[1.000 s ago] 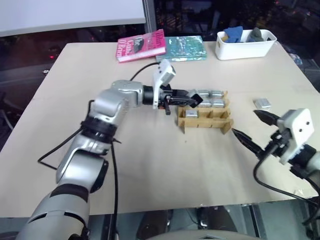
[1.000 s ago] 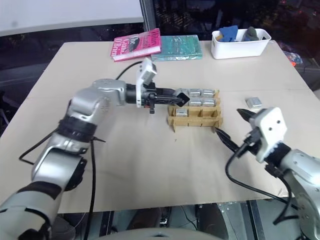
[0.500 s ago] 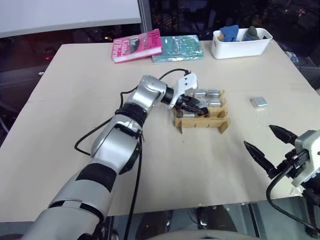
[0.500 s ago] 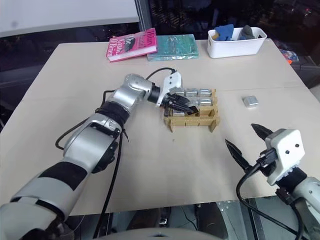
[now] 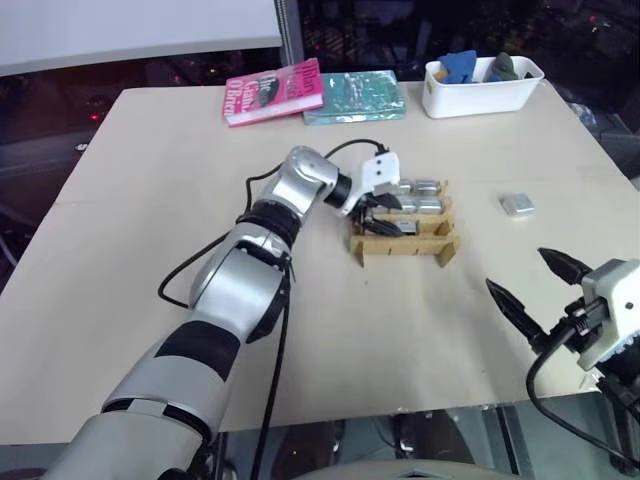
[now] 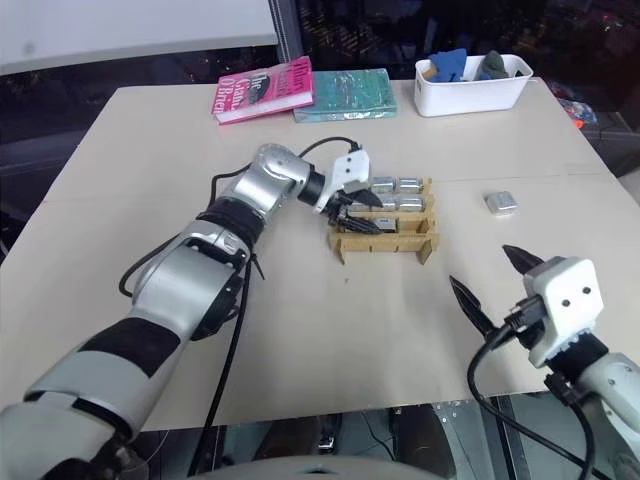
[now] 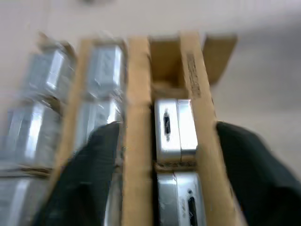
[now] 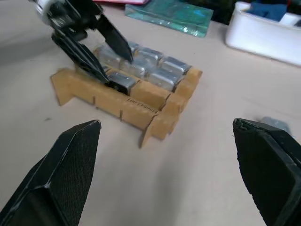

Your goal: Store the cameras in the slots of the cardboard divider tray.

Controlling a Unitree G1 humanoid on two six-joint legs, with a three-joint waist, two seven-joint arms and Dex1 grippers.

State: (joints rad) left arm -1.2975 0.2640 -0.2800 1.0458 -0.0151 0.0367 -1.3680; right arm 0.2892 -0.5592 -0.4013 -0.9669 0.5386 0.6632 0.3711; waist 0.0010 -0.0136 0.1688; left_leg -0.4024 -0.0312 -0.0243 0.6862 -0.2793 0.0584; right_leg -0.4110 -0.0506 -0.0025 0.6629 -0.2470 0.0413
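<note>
Cardboard divider tray (image 5: 405, 243): left gripper (image 5: 388, 213) jaws now parted, camera (image 7: 171, 130) released into near-row slot. Right gripper (image 5: 530, 285) wide, empty; loose camera (image 5: 517, 205) remains.

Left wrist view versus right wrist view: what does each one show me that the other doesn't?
Left wrist: a close-up of the port on a stored camera, and an empty end slot. Right wrist: the white bin, the teal book and a loose camera on the table. Both: the cardboard divider tray, its stored cameras and the open left gripper.
</note>
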